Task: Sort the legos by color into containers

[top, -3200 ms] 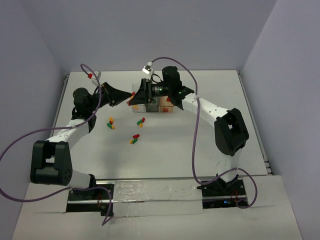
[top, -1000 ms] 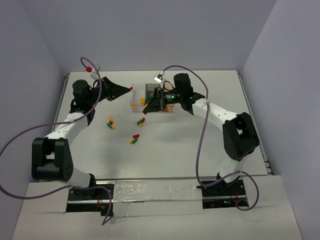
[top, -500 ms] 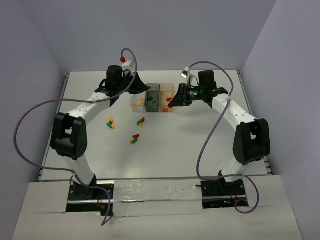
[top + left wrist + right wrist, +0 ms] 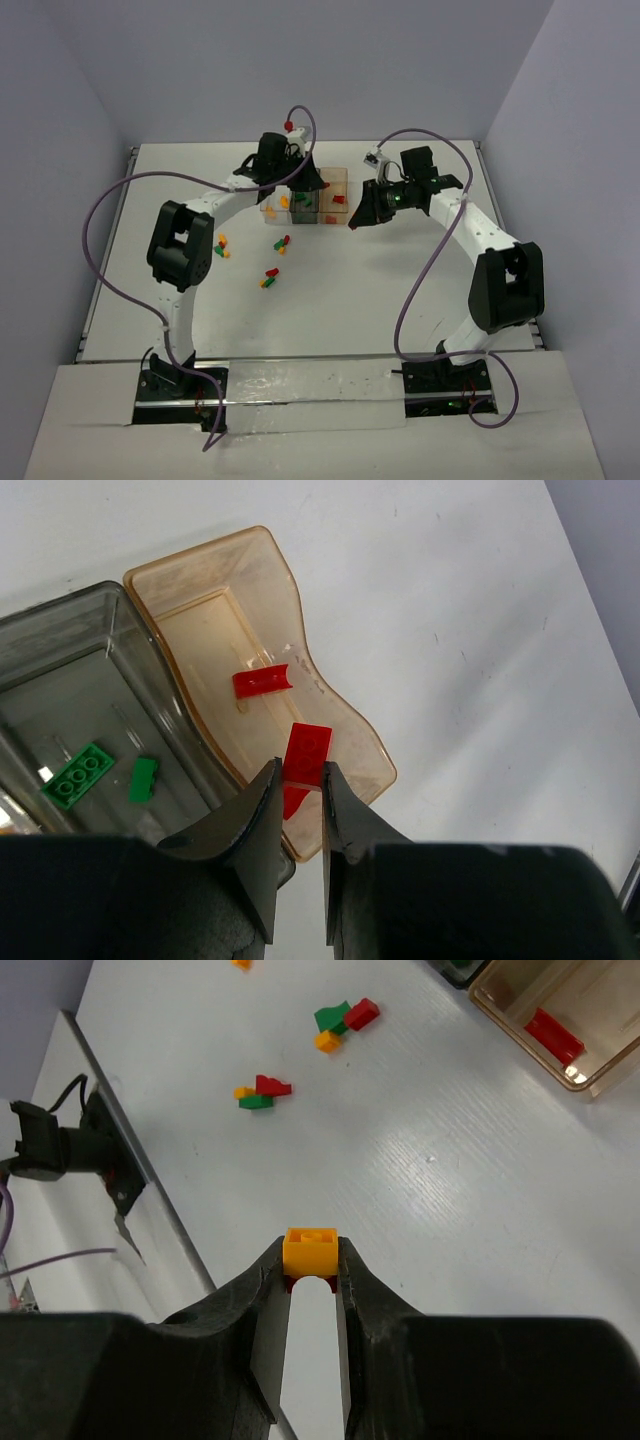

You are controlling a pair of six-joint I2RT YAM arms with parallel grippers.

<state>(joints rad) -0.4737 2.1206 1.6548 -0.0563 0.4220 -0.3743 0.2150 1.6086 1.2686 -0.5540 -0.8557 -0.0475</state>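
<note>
**Legos (image 4: 272, 276) were tiny, hard and slippy**

The left claw (image 4: 300, 780) pinched a red brick (image 4: 307, 752) by its sides above the amber bin (image 4: 345, 715). The right claw (image 4: 311, 1260) pinched an orange brick (image 4: 310, 1249). Others lay at seven o'clock from the bins (image 4: 305, 200).

Soft, even light floods the white table (image 4: 400, 290), leaving only faint shadows. In the wrist views the dark fingers (image 4: 245, 850) nearest the lens blur (the red brick (image 4: 307, 752) and orange brick (image 4: 310, 1250) pinched between them are crisp); a pale sheen streaks the tabletop.
</note>
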